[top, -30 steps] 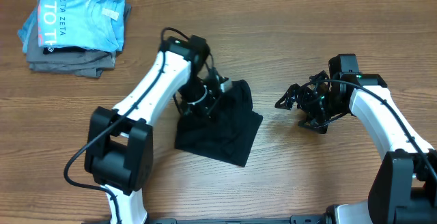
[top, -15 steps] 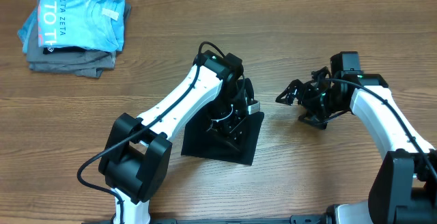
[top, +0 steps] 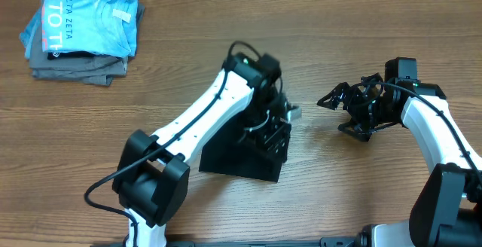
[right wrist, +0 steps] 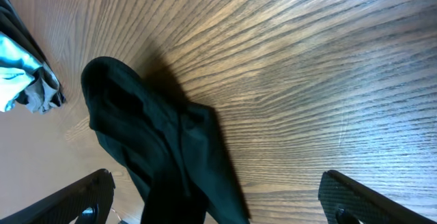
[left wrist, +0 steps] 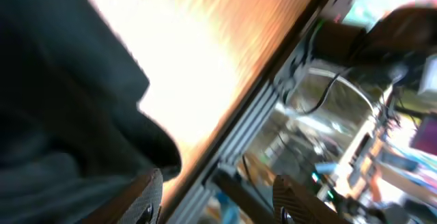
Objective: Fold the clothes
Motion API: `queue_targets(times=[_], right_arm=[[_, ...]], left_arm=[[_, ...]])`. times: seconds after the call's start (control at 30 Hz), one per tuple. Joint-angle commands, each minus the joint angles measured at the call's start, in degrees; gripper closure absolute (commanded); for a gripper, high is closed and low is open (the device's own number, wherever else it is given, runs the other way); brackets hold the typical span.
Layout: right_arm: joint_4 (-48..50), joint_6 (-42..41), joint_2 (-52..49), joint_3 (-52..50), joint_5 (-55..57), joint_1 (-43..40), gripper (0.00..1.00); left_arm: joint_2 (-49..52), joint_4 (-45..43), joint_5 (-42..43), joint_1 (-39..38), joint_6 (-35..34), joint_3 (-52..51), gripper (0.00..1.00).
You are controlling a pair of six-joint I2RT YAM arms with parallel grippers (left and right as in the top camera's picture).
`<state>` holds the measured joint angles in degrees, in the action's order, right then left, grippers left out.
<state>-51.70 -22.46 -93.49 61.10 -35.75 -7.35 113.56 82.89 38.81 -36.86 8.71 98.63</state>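
The black T-shirt (top: pixel 230 157) is lying in a folded bundle near the middle of the counter (top: pixel 361 202), slightly toward the near edge, with its dark cloth bunching up under my left arm. My left pincer (top: pixel 277 126) is hanging over the bundle's right edge. In the left wrist view its fingers (left wrist: pixel 140 197) are standing apart with nothing between them, so it is released. The black T-shirt (left wrist: pixel 54 115) is filling the left side of that view, just beside one finger, and I cannot tell whether that finger is touching the cloth. My right pincer (top: pixel 331 98) is hovering to the right of the bundle and apart from it, spread wide and gripping nothing. Its wrist view is looking across bare wood at the black T-shirt (right wrist: pixel 164 156) and its rumpled edge. At the far left a light blue T-shirt (top: pixel 90 17) with white lettering is sitting folded on top of grey folded garments (top: pixel 75 72), well apart from both my arms.
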Motion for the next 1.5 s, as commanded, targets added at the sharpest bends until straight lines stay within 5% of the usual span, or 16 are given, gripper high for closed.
queue_targets(times=[0.0, 0.13, 0.2, 0.27, 0.63, 1.1, 1.27, 1.47], right_arm=[[-0.1, -0.1, 0.1, 1.7, -0.9, 0.0, 0.0], [-2.1, 1.9, 0.1, 1.7, 1.9, 1.1, 0.01], [-3.6, 1.9, 0.1, 2.1, 7.2, 3.0, 0.03], [-4.5, 1.8, 0.1, 2.7, 10.4, 6.2, 0.03], [-0.7, -12.4, 0.0, 8.7, 29.3, 33.2, 0.04], [4.3, -15.1, -9.9, 8.7, 28.3, 39.1, 0.16], [4.7, -15.8, -11.8, 8.7, 28.2, 39.1, 0.36], [2.7, -16.5, -11.9, 8.7, 31.3, 38.2, 0.76]], left_arm=[[-3.8, 0.0, -2.1, 3.7, -3.8, 7.9, 0.45], [-5.0, 0.1, -15.5, 9.8, -17.2, 11.9, 0.34], [-5.0, 0.0, -24.5, 13.3, -26.1, 11.9, 0.11], [-4.8, -0.2, -29.2, 16.0, -30.6, 11.0, 0.0], [-4.6, -4.9, -33.4, 23.1, -32.1, -3.0, 0.0], [-4.6, -11.2, -32.8, 22.9, -34.9, -14.1, 0.0], [-4.6, -11.2, -32.8, 22.9, -34.9, -14.2, 0.0], [-4.6, -11.2, -32.8, 22.9, -34.9, -14.2, 0.0]])
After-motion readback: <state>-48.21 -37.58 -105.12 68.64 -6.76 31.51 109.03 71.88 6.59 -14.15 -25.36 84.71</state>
